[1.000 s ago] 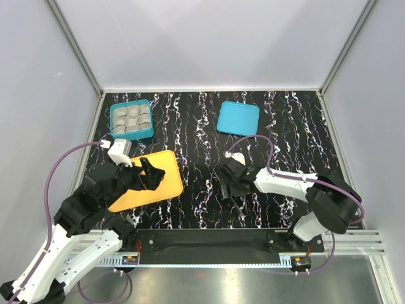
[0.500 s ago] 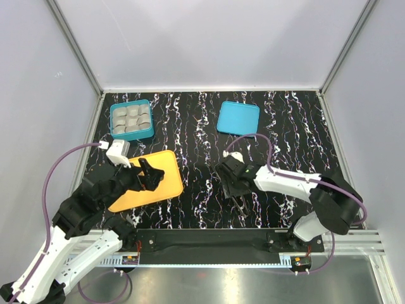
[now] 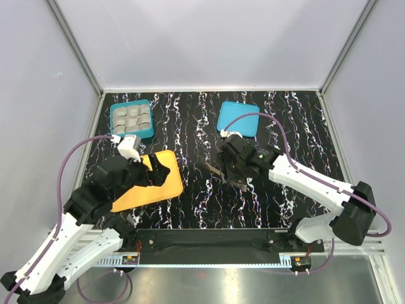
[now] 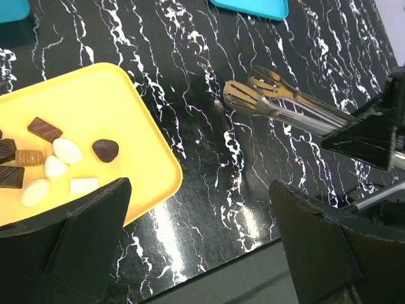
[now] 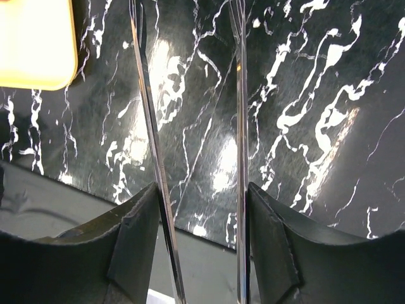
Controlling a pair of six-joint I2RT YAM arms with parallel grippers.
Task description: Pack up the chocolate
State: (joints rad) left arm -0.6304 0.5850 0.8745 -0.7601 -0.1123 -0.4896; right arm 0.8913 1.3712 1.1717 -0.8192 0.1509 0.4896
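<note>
The chocolate (image 4: 57,161), several small dark brown and cream-white pieces, lies on the left part of the orange tray (image 4: 120,107). In the top view the left arm hides the pieces on the tray (image 3: 172,182). My left gripper (image 4: 197,187) is open and empty, over the tray's right edge (image 3: 155,172). My right gripper (image 3: 231,168) is half open and closing on metal tongs (image 5: 149,126), one tong arm against each finger (image 5: 199,209). The tongs (image 4: 278,104) hang above the table right of the tray, tips pointing at it.
A teal box with pale compartments (image 3: 131,120) stands at the back left. A flat teal lid (image 3: 238,118) lies at the back, right of centre, just behind the right gripper. The table is black marble-patterned (image 3: 297,120), with grey walls on three sides.
My right gripper has risen with the tongs and moved toward the back, near the lid. My left arm has barely moved over the tray.
</note>
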